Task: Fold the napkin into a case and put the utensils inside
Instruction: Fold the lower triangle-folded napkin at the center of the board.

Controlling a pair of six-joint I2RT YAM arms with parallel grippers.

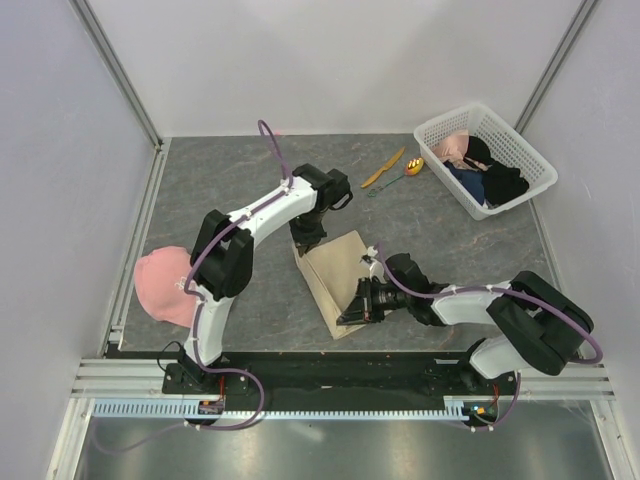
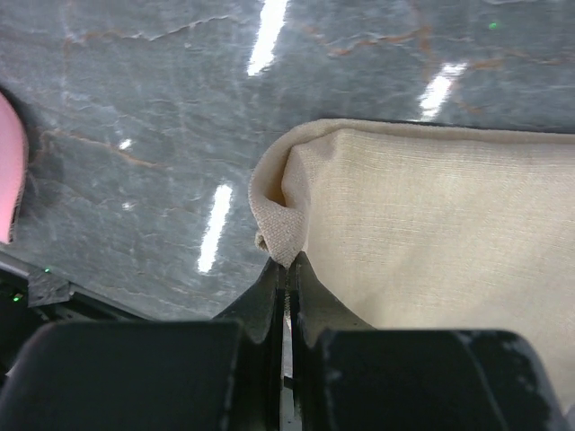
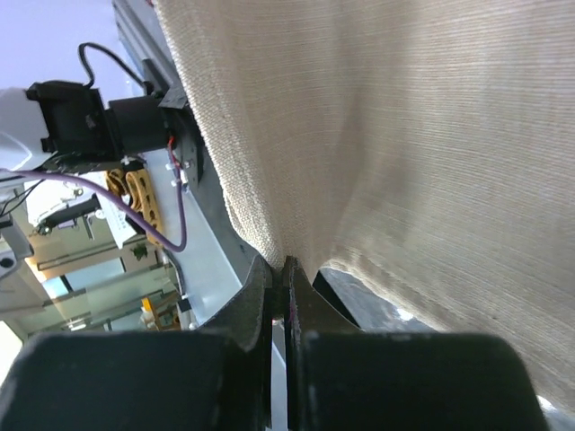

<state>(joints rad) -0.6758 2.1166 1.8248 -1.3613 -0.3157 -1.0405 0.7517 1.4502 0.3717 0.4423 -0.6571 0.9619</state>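
**A:** What do the jaws have?

**B:** The left jaws are closed, pinching a bunched corner of the plain beige woven cloth napkin (image 2: 431, 233). The right jaws are closed too, clamped on another edge of it.

**A:** Where does it sit?

**B:** Mid-counter, between the two arms, partly folded.

**A:** How will it handle?

**B:** Light and limp, I'd judge. It sags wherever it's unsupported, so take it by the corners and edges and keep it taut.

**A:** The utensils?

**B:** The small orange plastic knife (image 1: 383, 168) and the yellow-bowled, green-handled spoon (image 1: 412, 167) lie toward the counter's far edge. They're near the white plastic basket (image 1: 450, 117) and well apart from the napkin.
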